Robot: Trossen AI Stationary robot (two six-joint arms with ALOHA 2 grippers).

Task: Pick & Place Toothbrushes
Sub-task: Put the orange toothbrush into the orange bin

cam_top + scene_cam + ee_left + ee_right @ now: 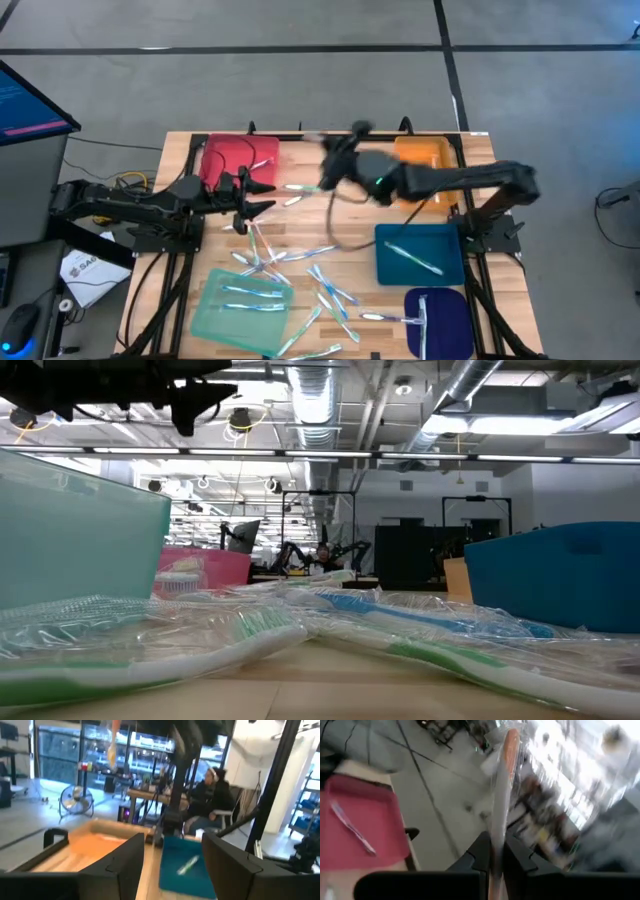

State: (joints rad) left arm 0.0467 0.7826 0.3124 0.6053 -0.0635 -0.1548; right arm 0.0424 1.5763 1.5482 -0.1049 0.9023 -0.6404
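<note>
Orange-and-white toothbrush (501, 795), wrapped in clear film, stood clamped between the right gripper (494, 855) fingers, which were clenched on it; that gripper (335, 160) was up in the air over the far middle of the surface (180, 290), between the red tray (222, 160) and the orange tray (430, 155). Left gripper (250, 197) sat just beside the red tray's near edge, fingers (125, 865) spread apart, released, grasping nothing. One brush (352, 827) lay inside the red tray. One brush (412, 256) lay slantwise in the blue tray (390, 268); the left wrist view showed it too (187, 865). Two brushes (248, 297) lay in the green tray (215, 315) at the near left. Two more (422, 318) lay across the dark blue tray (448, 322) at the near right. Loose brushes (330, 290) were scattered on the wood in the middle, several crossing one another near the green tray, all wrapped in film. From surface level the closest wrapped brushes (250, 635) had green and blue parts. A seated person (212, 795) showed in the room beyond. Monitor (25, 100) stood off the left side of the surface.
</note>
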